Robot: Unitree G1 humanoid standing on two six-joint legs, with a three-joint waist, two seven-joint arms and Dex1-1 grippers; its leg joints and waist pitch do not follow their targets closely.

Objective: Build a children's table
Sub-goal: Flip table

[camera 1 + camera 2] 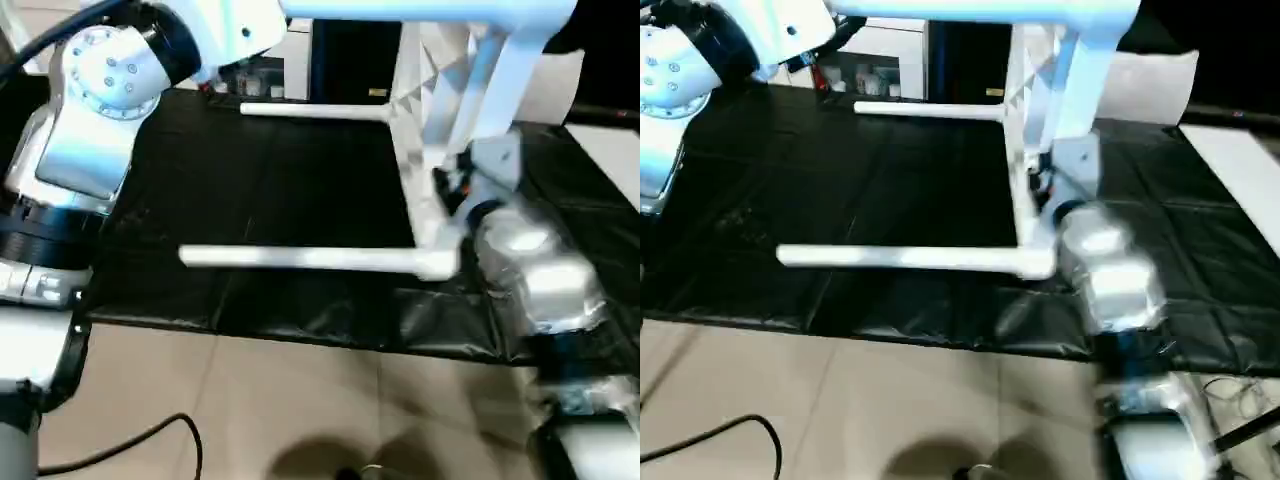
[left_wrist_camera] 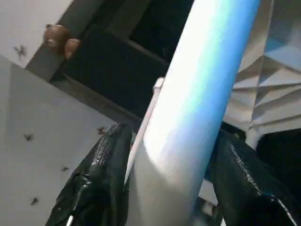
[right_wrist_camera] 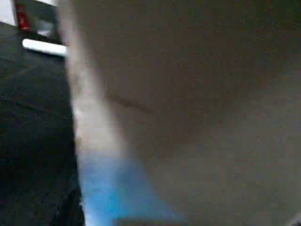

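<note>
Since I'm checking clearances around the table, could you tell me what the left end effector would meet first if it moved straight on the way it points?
Almost at once, the white table leg: it already lies between the left end effector fingers, crossing their line. Depth beyond it is unclear.

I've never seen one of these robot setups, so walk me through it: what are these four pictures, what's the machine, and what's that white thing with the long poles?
Two pictures come from the robot's head, looking down over its silver arms; two come from cameras on its wrists. The white thing is a children's table tipped on its side on a black mat, its legs sticking out sideways. In the left wrist view, the left gripper has one black finger on each side of a table leg. The right gripper's arm reaches to the tabletop's edge; its own wrist camera sits very close to the white plastic, so its grip is unclear.
</note>
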